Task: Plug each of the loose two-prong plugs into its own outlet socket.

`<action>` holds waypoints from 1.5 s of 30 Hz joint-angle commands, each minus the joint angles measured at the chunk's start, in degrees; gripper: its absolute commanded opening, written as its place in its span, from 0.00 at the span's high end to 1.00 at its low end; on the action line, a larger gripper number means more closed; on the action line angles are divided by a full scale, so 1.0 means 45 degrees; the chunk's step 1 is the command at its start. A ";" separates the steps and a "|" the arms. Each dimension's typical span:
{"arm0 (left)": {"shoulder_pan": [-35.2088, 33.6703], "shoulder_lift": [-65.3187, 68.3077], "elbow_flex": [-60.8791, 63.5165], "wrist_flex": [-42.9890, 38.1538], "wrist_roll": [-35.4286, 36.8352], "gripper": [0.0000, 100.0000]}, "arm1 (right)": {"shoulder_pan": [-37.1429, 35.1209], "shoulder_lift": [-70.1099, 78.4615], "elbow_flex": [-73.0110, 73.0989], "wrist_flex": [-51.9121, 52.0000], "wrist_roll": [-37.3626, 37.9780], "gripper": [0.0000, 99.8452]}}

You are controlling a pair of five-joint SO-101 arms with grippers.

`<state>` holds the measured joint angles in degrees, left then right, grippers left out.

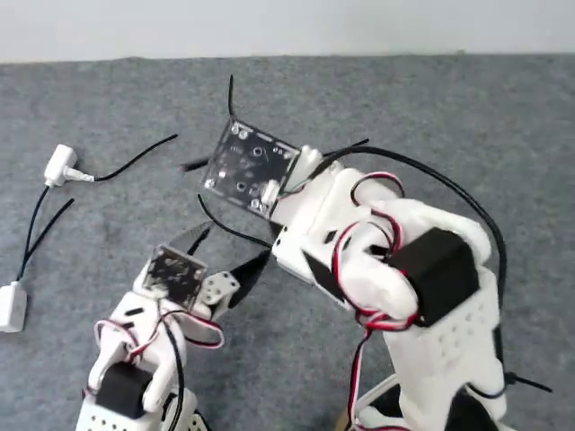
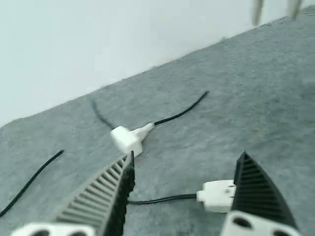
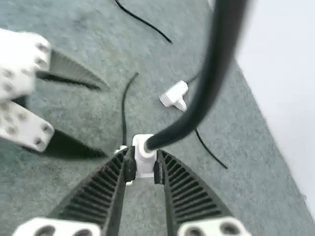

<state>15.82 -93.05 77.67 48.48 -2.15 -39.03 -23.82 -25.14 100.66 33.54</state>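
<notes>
The high view gives us the layout. Above the grey worktop, a clear square panel dotted with screws and round holes sits on the right arm's wrist near the middle. Two loose white plugs lie well apart from it, out to the left side. The L-shaped plug is nearer the wall, and its thin black cord trails toward the panel. The block plug sits at the picture's edge, with its own thin cord running off it.

The right wrist view shows us what the bulk of the right arm hides from above. The right pincer is pressed together on a third white piece, the held plug. This plug is small and boxy, with a thick black cable rising from its top.

In the left wrist view, the left pincer is spread wide, with nothing between its ribbed black fingers. It hangs well above the worktop. Another block plug lies beyond one finger, and another L-shaped plug lies farther off toward the wall.

From above, the left arm reaches up from the lower edge, and its pincer stops short of the panel. The right arm folds over, with the panel on its wrist.
</notes>
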 commanded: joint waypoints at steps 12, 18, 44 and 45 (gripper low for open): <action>0.2969 0.1465 -0.4484 -0.0313 0.0176 0.68 | -0.0635 -0.0400 -0.0977 0.0537 -0.0664 0.99; 0.1582 0.1465 -0.3976 -0.1133 0.0176 0.68 | -0.0635 -0.0420 -0.0977 0.0537 -0.0664 0.99; -0.0449 0.1446 -0.3077 -0.2540 -0.0156 0.68 | -0.1651 -0.1084 0.0195 0.0557 -0.1211 0.99; -0.0527 0.1446 -0.3077 -0.2540 -0.0156 0.68 | -0.1651 -0.1260 0.0352 0.0557 -0.1211 0.99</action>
<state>15.91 -87.08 64.48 38.81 -2.33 -45.98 -26.02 -24.35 100.66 28.62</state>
